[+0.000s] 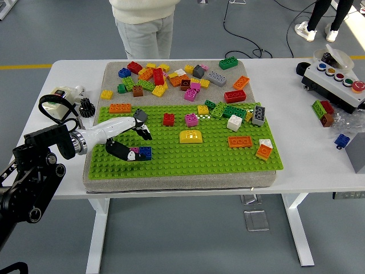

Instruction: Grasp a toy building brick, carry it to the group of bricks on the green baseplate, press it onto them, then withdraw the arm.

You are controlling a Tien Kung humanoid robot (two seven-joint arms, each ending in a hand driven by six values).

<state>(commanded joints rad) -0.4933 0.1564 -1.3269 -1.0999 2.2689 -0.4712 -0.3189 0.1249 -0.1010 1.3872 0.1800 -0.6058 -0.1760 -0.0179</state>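
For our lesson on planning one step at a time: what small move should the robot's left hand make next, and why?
Probably lift the left hand up and back toward the table's left edge. Its fingers are spread and hold nothing, and the blue brick already sits on the green baseplate beside a pink brick.
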